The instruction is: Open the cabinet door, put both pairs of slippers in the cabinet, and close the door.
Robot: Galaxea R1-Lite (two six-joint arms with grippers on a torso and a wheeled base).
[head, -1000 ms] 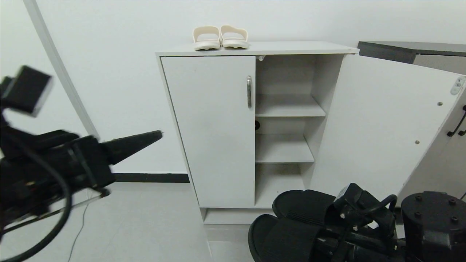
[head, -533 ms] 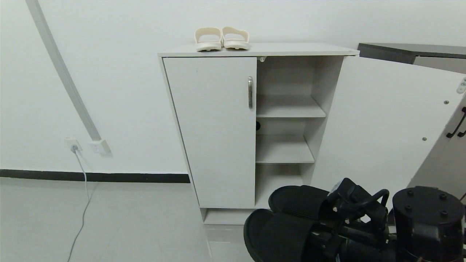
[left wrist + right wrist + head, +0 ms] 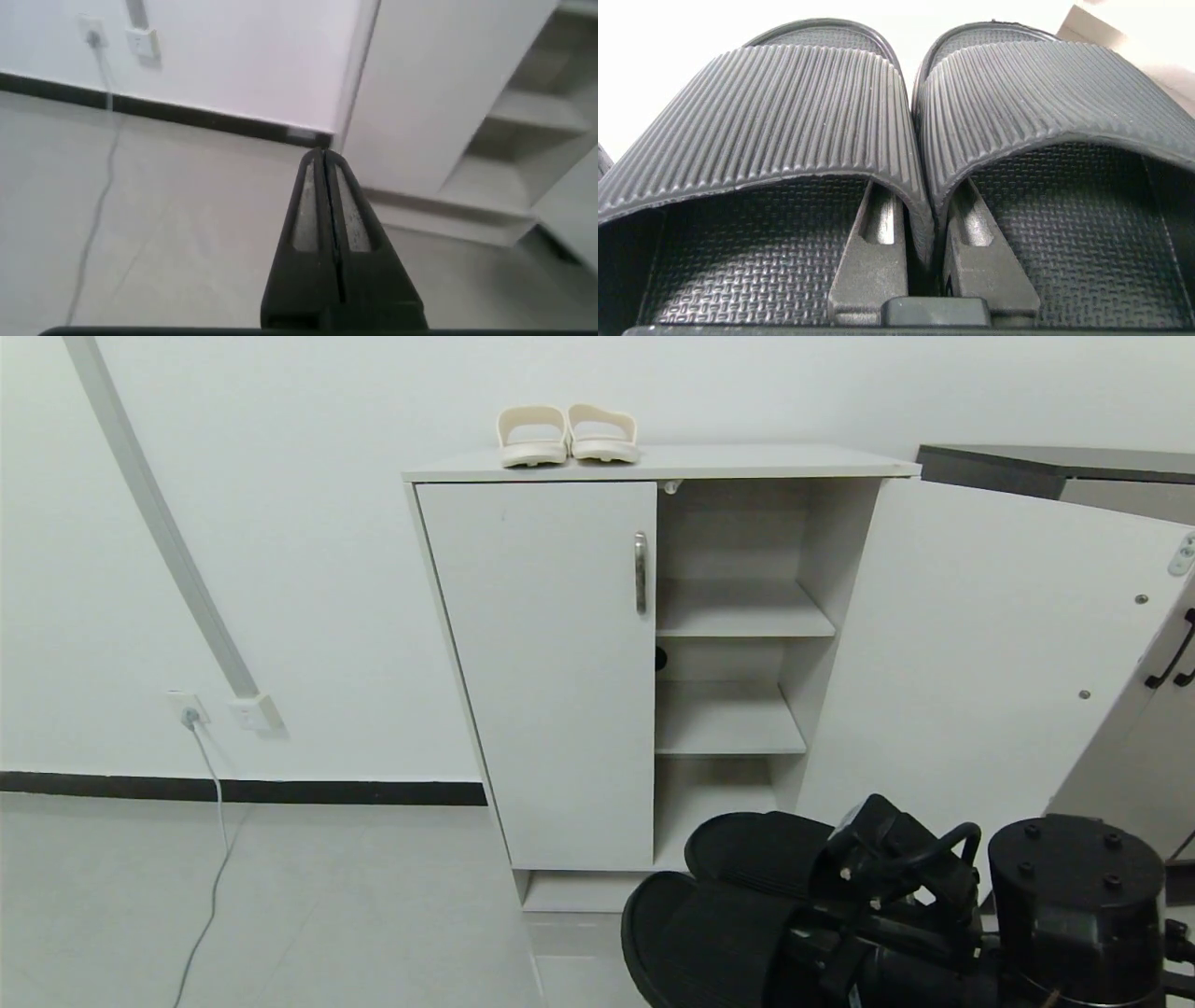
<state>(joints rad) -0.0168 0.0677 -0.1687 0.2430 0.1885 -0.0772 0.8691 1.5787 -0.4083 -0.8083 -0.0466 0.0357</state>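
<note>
A pair of black slippers (image 3: 728,905) hangs low in front of the white cabinet (image 3: 653,460), side by side with toes toward its open half. My right gripper (image 3: 922,224) is shut on them, one finger inside each slipper, pinching their inner walls together. The cabinet's right door (image 3: 971,653) stands wide open, showing two bare shelves (image 3: 738,616) and the bottom space. Its left door (image 3: 551,663) is closed. A cream pair of slippers (image 3: 567,433) sits on the cabinet top. My left gripper (image 3: 323,163) is shut on nothing, held over the floor left of the cabinet.
A dark-topped grey cabinet (image 3: 1055,467) stands right behind the open door. A wall socket with a cable (image 3: 191,714) trailing across the floor lies to the left, below a slanted wall conduit (image 3: 159,523). Bare tiled floor (image 3: 327,915) spreads left of the cabinet.
My left arm has dropped out of the head view since a second ago. The right gripper with the black slippers has shifted slightly left.
</note>
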